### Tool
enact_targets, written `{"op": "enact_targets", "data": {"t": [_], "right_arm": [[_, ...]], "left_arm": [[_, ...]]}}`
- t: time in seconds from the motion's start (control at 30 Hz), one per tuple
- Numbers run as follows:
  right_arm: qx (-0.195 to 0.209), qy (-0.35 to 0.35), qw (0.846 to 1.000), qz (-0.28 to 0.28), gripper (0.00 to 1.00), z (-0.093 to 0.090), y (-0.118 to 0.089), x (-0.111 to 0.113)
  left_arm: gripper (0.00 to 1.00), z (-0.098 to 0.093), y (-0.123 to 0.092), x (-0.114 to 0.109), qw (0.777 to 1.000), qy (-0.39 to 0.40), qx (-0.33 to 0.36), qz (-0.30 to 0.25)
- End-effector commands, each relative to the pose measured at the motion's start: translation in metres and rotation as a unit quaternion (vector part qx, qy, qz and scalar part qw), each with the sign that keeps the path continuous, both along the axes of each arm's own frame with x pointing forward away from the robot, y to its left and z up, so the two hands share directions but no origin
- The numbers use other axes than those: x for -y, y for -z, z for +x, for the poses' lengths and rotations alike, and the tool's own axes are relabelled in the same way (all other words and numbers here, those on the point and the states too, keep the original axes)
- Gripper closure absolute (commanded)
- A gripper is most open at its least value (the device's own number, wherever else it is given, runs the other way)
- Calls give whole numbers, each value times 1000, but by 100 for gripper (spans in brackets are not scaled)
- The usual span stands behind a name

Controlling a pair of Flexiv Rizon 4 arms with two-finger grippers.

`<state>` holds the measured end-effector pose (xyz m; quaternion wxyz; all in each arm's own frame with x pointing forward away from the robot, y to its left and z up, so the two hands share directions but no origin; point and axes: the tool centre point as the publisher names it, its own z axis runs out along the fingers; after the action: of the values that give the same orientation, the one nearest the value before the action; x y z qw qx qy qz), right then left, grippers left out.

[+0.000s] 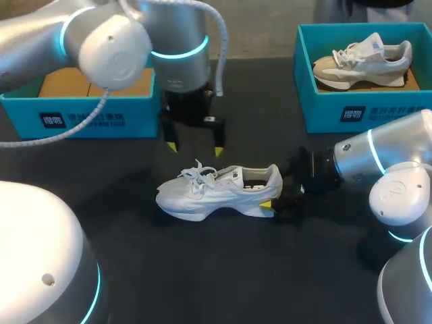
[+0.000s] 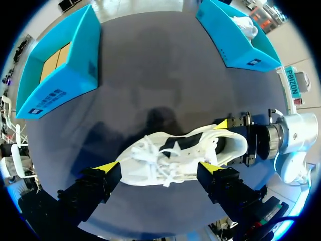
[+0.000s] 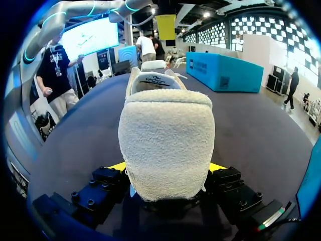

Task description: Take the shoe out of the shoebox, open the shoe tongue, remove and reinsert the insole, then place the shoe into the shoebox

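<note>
A white sneaker (image 1: 216, 192) stands upright on the dark table, toe to the left, laces loose. My right gripper (image 1: 277, 196) comes in from the right and is shut on its heel; the right wrist view shows the fuzzy heel (image 3: 165, 140) filling the gap between the yellow-tipped fingers (image 3: 118, 165). My left gripper (image 1: 195, 149) hangs open just above and behind the shoe's middle. In the left wrist view the laces and tongue (image 2: 165, 155) lie below and between its spread fingers (image 2: 108, 166), not touching them.
A blue shoebox (image 1: 88, 118) with brown cardboard inside stands at the back left. A second blue box (image 1: 351, 111) at the back right holds a beige and white sneaker (image 1: 364, 61). Bare dark tabletop (image 1: 223, 270) lies in front of the shoe.
</note>
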<state>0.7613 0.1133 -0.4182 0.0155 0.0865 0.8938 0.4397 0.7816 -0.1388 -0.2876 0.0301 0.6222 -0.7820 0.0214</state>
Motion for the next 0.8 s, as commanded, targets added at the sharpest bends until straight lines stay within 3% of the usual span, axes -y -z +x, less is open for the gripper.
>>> {"op": "enact_targets", "data": {"t": [0.03, 0.43, 0.8], "right_arm": [[1, 0, 1000, -1, 100, 2, 3, 2], [1, 0, 1000, -1, 100, 2, 3, 2], [1, 0, 1000, -1, 100, 2, 3, 2]], "left_arm": [[0, 6, 7, 26, 1000, 10, -5, 18], [0, -5, 20, 57, 999, 25, -6, 25], [0, -12, 40, 61, 999, 25, -16, 38]]}}
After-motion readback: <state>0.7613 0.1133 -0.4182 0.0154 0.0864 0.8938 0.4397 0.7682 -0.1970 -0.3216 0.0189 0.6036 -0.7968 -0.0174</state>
